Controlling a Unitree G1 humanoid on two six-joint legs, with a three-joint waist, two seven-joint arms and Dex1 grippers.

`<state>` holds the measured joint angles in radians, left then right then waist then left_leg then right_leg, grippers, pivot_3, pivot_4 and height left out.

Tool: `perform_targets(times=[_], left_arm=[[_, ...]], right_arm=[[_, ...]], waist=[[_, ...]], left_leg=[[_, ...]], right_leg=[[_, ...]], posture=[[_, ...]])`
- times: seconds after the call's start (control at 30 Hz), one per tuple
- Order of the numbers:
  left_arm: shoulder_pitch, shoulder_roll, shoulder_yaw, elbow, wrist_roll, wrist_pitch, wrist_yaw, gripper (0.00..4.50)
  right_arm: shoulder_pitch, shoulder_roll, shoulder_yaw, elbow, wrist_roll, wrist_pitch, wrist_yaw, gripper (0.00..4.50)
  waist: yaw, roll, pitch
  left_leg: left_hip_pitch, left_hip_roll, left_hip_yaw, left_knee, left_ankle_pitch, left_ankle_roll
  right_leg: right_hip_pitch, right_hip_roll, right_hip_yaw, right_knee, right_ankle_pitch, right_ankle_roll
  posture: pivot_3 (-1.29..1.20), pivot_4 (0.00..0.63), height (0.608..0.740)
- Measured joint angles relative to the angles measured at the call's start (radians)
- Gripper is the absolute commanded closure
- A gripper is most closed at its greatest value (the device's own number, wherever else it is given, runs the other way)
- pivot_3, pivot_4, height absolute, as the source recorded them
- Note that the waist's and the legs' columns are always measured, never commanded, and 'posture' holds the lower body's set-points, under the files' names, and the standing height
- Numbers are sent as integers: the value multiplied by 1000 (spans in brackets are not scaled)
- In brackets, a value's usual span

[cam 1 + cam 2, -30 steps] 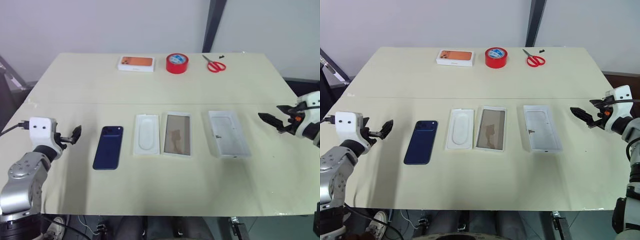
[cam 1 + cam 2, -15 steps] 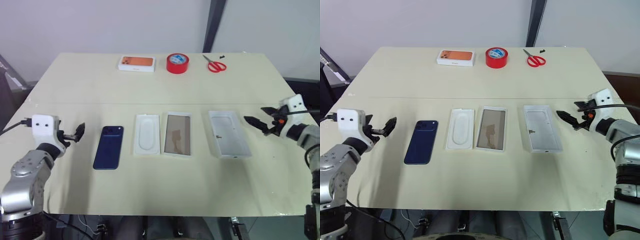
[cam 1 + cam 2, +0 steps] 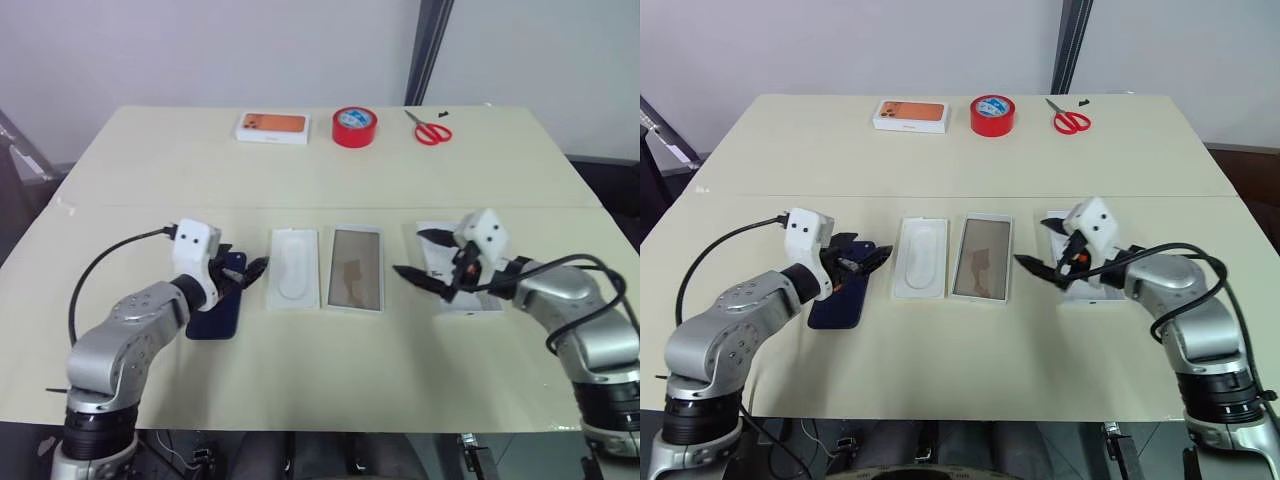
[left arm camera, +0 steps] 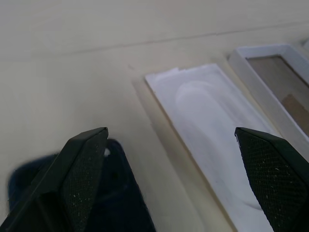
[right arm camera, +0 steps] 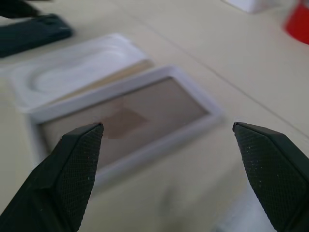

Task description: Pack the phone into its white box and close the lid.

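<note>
Dark navy glossy phone (image 3: 217, 305) lies flat on the cream worktop (image 3: 320, 170) beneath the wide-open, empty left hand (image 3: 862, 259); right hand (image 3: 418, 260) likewise. Grip its long edges squarely.

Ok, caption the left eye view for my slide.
Both open grippers, left and right, hover over the phone and lid.
</note>
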<state>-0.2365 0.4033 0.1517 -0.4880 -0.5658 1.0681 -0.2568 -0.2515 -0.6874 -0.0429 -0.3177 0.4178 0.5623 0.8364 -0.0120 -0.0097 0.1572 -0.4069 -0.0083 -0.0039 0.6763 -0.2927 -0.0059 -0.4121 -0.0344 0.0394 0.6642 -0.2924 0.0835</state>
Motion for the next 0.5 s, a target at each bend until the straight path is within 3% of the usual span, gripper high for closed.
perform_targets(times=[0.2,0.43,0.5], left_arm=[[-60,-132,4,-23,-64,240,96,70],[-115,-193,68,5,-73,392,154,70],[-125,-211,82,12,-74,410,155,930]], right_arm=[[-33,6,69,-70,28,11,34,0],[-35,13,77,-71,27,1,30,0],[-34,13,79,-71,18,-4,24,0]], waist=[[1,-1,0],[0,-1,1],[1,-1,1]], left_leg=[[0,0,-1,2,0,0],[0,0,-1,3,0,0],[0,0,-1,3,0,0]], right_leg=[[0,1,0,1,0,0],[0,2,0,1,0,0],[1,2,0,1,0,0]], posture=[[0,150,733],[0,150,733],[0,150,733]])
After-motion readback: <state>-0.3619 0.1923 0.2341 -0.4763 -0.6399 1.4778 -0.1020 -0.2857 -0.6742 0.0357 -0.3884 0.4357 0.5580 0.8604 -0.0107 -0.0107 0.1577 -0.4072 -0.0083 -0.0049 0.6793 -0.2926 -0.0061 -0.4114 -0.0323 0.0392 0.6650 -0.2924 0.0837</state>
